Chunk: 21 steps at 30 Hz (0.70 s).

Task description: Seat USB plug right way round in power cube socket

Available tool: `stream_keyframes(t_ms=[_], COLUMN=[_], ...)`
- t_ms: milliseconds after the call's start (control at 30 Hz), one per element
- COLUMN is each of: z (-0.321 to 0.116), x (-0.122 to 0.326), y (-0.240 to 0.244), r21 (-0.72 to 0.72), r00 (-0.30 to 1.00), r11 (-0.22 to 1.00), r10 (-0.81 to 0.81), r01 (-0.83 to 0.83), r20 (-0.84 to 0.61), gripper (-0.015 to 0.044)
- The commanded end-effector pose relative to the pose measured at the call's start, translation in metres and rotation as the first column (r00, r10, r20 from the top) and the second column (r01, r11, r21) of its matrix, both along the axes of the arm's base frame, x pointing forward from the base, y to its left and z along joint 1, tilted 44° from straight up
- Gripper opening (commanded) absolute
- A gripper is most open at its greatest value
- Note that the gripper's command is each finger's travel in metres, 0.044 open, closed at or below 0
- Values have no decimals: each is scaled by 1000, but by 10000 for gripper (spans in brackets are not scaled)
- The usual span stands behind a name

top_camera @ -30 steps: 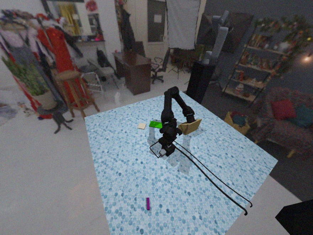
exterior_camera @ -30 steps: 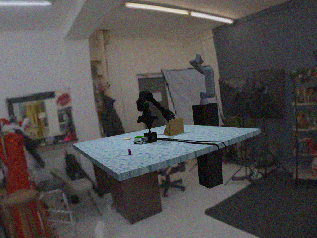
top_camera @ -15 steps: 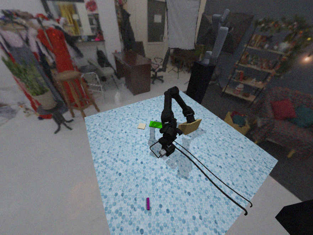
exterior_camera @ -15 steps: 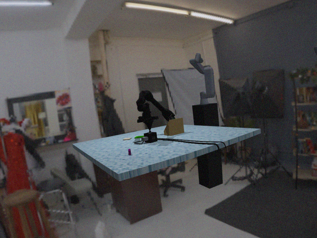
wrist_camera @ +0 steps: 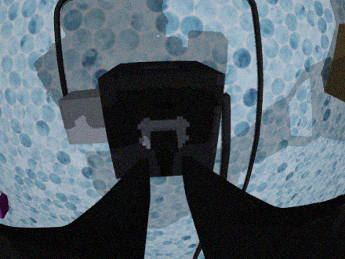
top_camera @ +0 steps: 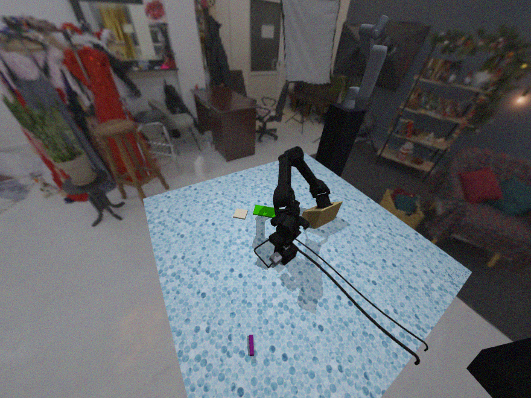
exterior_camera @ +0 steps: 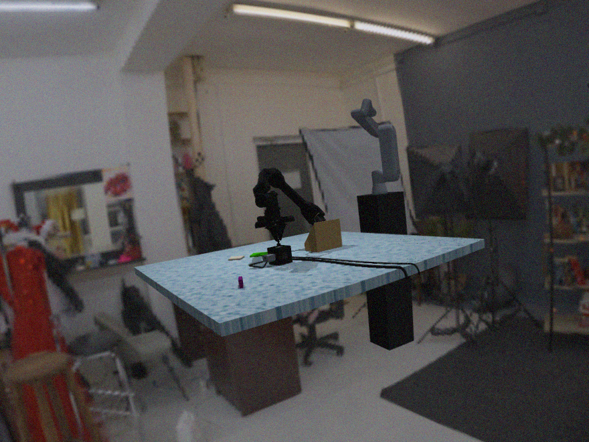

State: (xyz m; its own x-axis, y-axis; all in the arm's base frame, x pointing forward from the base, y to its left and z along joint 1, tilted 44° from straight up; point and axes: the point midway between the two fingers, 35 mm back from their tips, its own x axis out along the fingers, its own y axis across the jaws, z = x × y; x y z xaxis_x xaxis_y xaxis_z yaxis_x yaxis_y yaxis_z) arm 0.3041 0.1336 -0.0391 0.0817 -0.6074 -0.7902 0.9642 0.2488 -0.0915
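The black power cube [top_camera: 289,253] [exterior_camera: 285,255] [wrist_camera: 161,84] stands on the table. In the wrist view, the pale metal rim of its top socket [wrist_camera: 162,125] frames a dark plug [wrist_camera: 166,143]. How deep the plug sits and which way round it is cannot be told. My gripper [exterior_camera: 278,243] [wrist_camera: 165,164] points down just above the cube. Its fingers are a little apart, one on each side of the plug, with a gap between them. The arm hides the socket in the top view.
A grey block [top_camera: 276,257] [exterior_camera: 272,258] [wrist_camera: 83,122] sticks out of the cube's side, beside a black cable loop. Two cables run to the table edge. A green block [top_camera: 263,210], cream tile [top_camera: 240,213], tan wedge [top_camera: 323,214] [exterior_camera: 327,236] and purple bar [top_camera: 251,345] [exterior_camera: 239,282] stand around.
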Motion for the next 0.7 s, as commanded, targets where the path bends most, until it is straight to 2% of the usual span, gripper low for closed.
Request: stream_keyframes(t_ms=[0,667], z=[0,6], x=[0,-1], y=[0,6], r21=[0,0], r00=[1000,1000], r11=[1000,1000], r10=[1,1], r01=[-1,-1], r20=[0,-1], gripper=[95,95])
